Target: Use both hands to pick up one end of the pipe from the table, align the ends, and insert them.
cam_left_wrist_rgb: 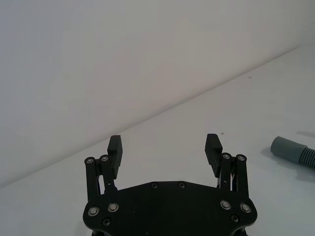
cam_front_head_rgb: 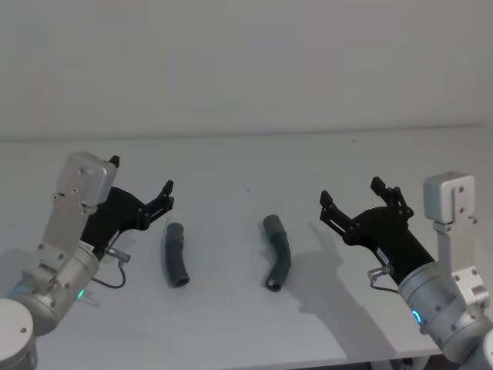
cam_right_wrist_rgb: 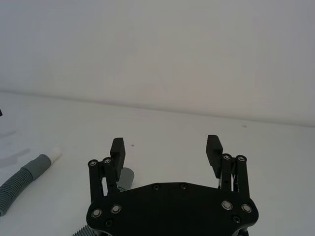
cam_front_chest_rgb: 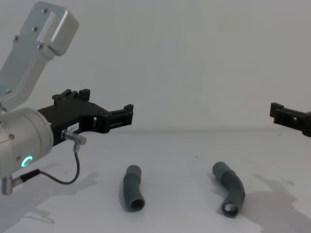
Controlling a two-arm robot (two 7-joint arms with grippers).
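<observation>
Two bent dark-grey pieces of the pipe lie on the table [cam_front_head_rgb: 231, 162], a left piece [cam_front_head_rgb: 176, 256] [cam_front_chest_rgb: 133, 188] and a right piece [cam_front_head_rgb: 276, 251] [cam_front_chest_rgb: 230, 188], a short gap apart. The near end of the right piece shows a hollow opening. My left gripper [cam_front_head_rgb: 142, 176] [cam_left_wrist_rgb: 165, 147] [cam_front_chest_rgb: 104, 103] hovers open and empty above and left of the left piece. Right of the other piece, my right gripper [cam_front_head_rgb: 351, 192] [cam_right_wrist_rgb: 166, 147] is raised, open and empty. The right wrist view shows a hose piece [cam_right_wrist_rgb: 24, 179] with a white tip; the left wrist view shows a smooth grey cuff [cam_left_wrist_rgb: 290, 150].
A thin black cable [cam_front_head_rgb: 115, 266] [cam_front_chest_rgb: 63, 177] with a metal plug loops from my left wrist down near the table. The table's front edge [cam_front_head_rgb: 269, 361] runs well below the pipe pieces. A plain grey wall [cam_front_head_rgb: 246, 62] stands behind.
</observation>
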